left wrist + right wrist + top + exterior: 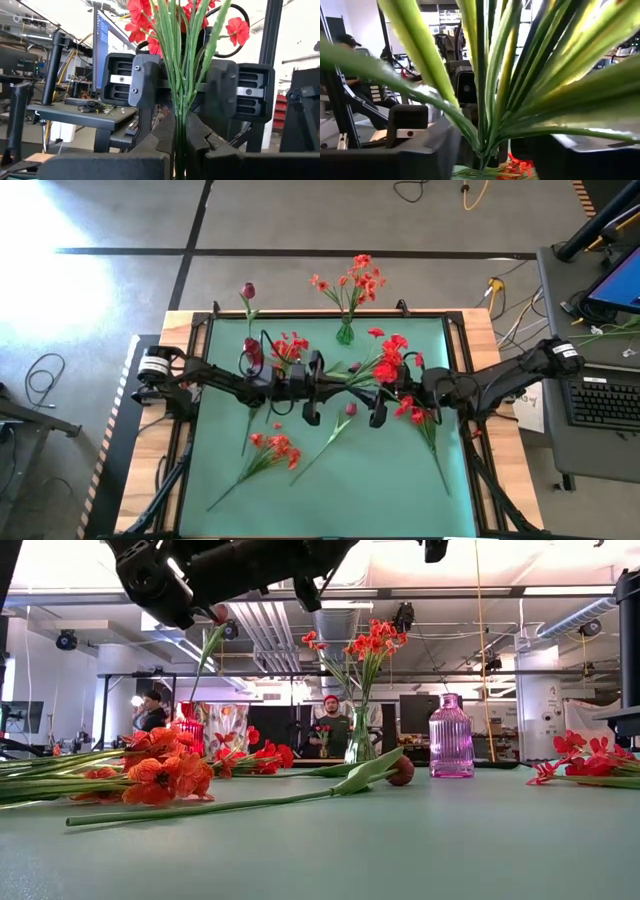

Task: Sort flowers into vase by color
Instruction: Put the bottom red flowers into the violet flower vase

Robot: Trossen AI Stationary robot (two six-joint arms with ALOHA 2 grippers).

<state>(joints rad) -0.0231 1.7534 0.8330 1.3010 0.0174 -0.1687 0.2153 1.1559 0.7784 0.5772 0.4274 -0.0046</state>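
A bright red flower spray [390,360] with green stalks is held in the air between my two grippers over the middle of the mat. My left gripper [328,377] is shut on its stalk end. My right gripper [368,376] is closing on it nearer the blossoms. A clear vase [345,332] at the far edge holds orange-red sprays [365,645]. A red vase [188,730] holds a magenta bud [247,290]. A purple vase [450,735] stands at the right. Another orange-red spray [275,448], a magenta bud stem [337,427] and a red spray [418,414] lie flat on the mat. My left gripper [177,162] pinches the bundled green stalks [178,135] between its two fingers, which lie across them. The stalks run on away from the fingers to the red blossoms [142,22]. The spray is lifted clear of the mat. My right gripper [482,161] is closing on the spray where its long leaves fan out of the stalk [481,142], between its two fingers. It comes from the table's right side, facing the left gripper. The exact spot is hidden by the leaves.
A green mat [380,480] covers the table, with free room along its near edge. A desk with a keyboard [600,400] stands to the right of the table. People [330,725] stand in the room behind.
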